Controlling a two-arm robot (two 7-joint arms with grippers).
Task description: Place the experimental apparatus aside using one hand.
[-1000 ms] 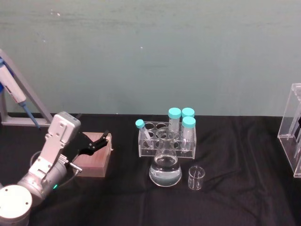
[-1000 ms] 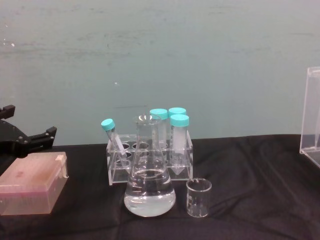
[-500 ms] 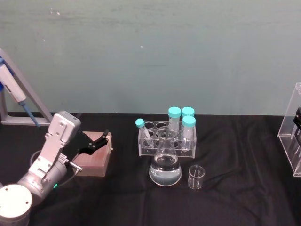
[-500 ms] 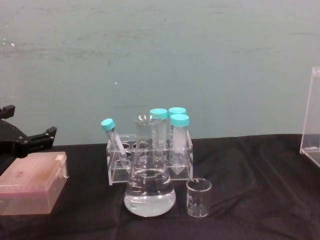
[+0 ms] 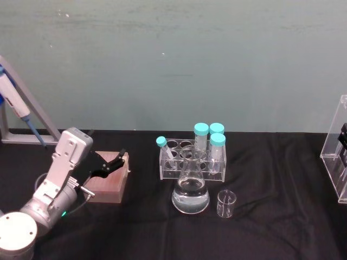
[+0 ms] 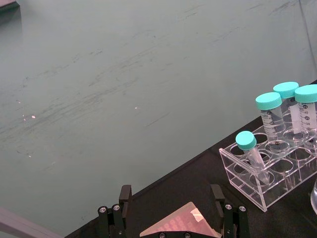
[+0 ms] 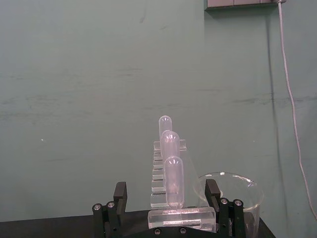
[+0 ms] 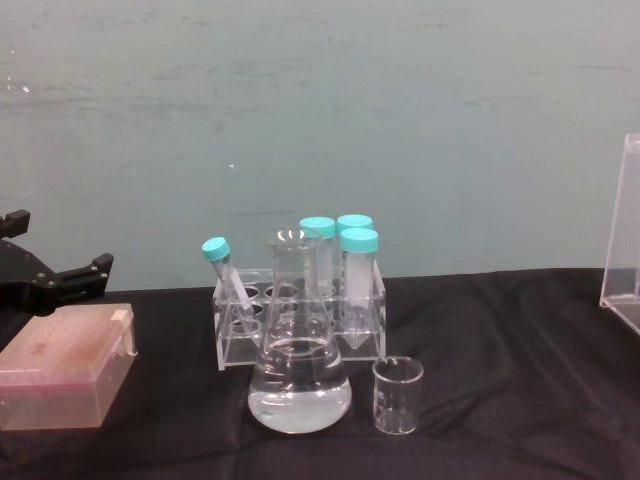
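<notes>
The conical flask (image 5: 191,190) with clear liquid stands mid-table, and the small glass beaker (image 5: 226,204) is just right of it. The tall acrylic stand (image 5: 337,162) is at the far right edge of the table. In the right wrist view the stand (image 7: 171,198) with its plastic pipettes (image 7: 173,181) sits between the spread fingers of my right gripper (image 7: 166,191), which is open. My left gripper (image 5: 120,162) hovers open over a pink box (image 5: 108,183) at the left.
A clear rack (image 5: 192,162) of teal-capped tubes stands right behind the flask. A large glass vessel (image 7: 237,196) sits beside the stand. A pipette on a grey holder (image 5: 21,116) leans at the far left. Black cloth lies bare between beaker and stand.
The acrylic stand shifted slightly to the right between a second ago and half a second ago, then held still. The left arm, flask and beaker have not moved.
</notes>
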